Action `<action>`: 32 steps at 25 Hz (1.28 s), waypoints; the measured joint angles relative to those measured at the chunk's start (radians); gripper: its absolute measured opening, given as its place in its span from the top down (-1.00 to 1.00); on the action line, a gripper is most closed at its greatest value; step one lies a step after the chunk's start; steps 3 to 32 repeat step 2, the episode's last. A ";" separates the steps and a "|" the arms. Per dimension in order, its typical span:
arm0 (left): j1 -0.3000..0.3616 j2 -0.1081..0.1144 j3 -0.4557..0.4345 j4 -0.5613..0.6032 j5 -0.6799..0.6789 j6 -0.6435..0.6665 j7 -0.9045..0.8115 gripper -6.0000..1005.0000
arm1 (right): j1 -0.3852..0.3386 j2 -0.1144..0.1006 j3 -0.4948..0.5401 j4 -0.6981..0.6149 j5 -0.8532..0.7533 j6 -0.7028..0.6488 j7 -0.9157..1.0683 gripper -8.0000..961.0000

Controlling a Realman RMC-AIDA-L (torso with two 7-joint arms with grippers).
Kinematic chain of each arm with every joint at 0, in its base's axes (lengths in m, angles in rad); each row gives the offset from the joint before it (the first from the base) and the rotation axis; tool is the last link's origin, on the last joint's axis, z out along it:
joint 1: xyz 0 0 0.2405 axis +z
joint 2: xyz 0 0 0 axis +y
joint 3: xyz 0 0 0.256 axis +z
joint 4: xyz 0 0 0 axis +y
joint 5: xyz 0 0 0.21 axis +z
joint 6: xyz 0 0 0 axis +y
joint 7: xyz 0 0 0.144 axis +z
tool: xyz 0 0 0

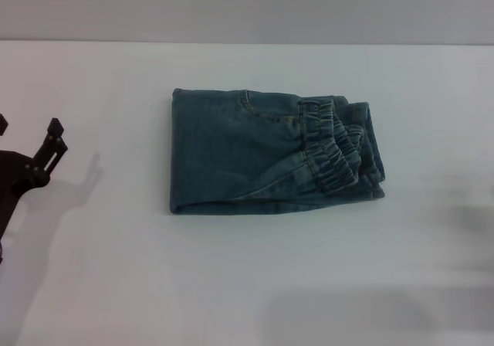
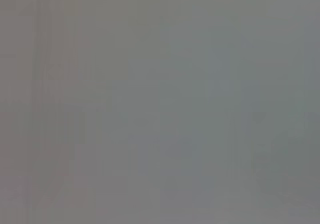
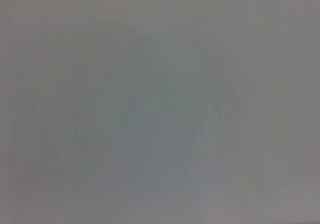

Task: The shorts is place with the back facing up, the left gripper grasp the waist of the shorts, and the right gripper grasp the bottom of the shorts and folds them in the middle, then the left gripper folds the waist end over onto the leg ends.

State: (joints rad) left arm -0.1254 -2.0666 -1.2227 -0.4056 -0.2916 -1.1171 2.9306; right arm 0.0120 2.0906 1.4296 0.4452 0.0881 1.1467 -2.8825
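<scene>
Head view: folded blue-green shorts (image 1: 262, 157)

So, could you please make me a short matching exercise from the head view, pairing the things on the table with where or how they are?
Column A:
1. the shorts
2. the waist of the shorts
3. the left gripper
4. the table

Column B:
a. at the view's left edge, touching no cloth
b. folded into a compact bundle
c. white surface underneath
d. ruffled band on the bundle's right side

Pairs: 1-b, 2-d, 3-a, 4-c
</scene>
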 joint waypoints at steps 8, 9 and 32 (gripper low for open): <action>0.001 0.000 0.014 0.000 0.000 -0.007 -0.001 -0.53 | -0.001 0.001 -0.001 -0.004 0.000 0.007 0.000 -0.09; 0.001 0.000 0.014 0.000 0.000 -0.007 -0.001 -0.53 | -0.001 0.001 -0.001 -0.004 0.000 0.007 0.000 -0.09; 0.001 0.000 0.014 0.000 0.000 -0.007 -0.001 -0.53 | -0.001 0.001 -0.001 -0.004 0.000 0.007 0.000 -0.09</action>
